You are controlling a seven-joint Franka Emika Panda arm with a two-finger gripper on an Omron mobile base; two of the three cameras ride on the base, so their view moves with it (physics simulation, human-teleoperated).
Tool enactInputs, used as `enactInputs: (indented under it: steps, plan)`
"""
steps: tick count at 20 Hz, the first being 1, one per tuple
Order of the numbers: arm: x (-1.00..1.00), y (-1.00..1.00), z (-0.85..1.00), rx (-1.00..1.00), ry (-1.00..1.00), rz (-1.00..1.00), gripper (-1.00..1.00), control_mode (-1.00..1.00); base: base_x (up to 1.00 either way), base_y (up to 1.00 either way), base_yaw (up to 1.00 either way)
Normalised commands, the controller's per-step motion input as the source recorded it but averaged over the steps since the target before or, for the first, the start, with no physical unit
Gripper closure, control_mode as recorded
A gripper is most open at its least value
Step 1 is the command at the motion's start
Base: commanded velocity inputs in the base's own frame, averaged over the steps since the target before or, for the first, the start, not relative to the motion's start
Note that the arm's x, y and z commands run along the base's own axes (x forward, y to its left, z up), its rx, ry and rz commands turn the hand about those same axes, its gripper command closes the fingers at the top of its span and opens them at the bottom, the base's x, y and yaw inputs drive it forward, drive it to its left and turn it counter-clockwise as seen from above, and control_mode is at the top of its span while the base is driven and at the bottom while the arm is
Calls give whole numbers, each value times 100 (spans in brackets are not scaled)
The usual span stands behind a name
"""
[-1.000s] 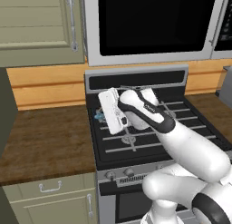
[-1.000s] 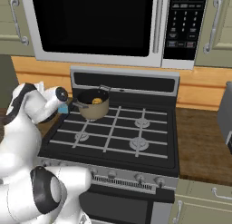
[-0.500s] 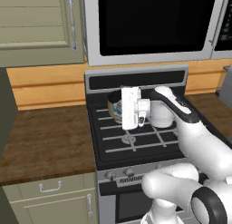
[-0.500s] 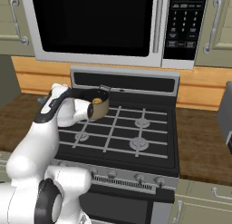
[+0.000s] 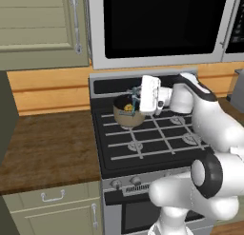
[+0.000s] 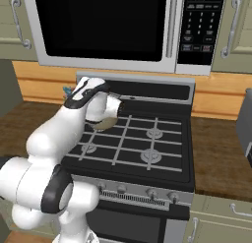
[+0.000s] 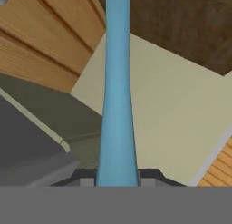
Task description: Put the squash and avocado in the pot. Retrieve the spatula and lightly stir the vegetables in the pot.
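Since half a second ago the hand has moved from in front of the pot to above its right side, near the back of the stove, so the spatula point(image 7: 117, 91) now points across toward the pot's mouth. It is light blue, and its long handle runs up between the gripper's point(image 5: 135, 99) jaws, which are closed narrowly on it. The pot point(image 5: 127, 116) sits on the rear left burner of the stove point(image 5: 147, 148), and the yellow squash point(image 5: 127, 107) shows inside it; the avocado cannot be made out against the dark interior. Loading the vegetables seems done and the spatula is in hand, so the step underway is likely bringing the blade to the pot for stirring. The next move calls for tipping the blade down into the pot and sweeping it gently, without knocking the rim or shoving the pot off its burner. The microwave point(image 6: 103, 30) above carries a keypad at its right, but its markings are too small to read, and no brand or label is legible anywhere.
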Motion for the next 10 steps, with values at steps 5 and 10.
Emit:
enactInputs:
  steps: [5,10]
  plan:
    - [73,-49,12,27,27,12,100,-100,0,0,0]
    - [35,-28,-1,8,16,3,100,-100,0,0,0]
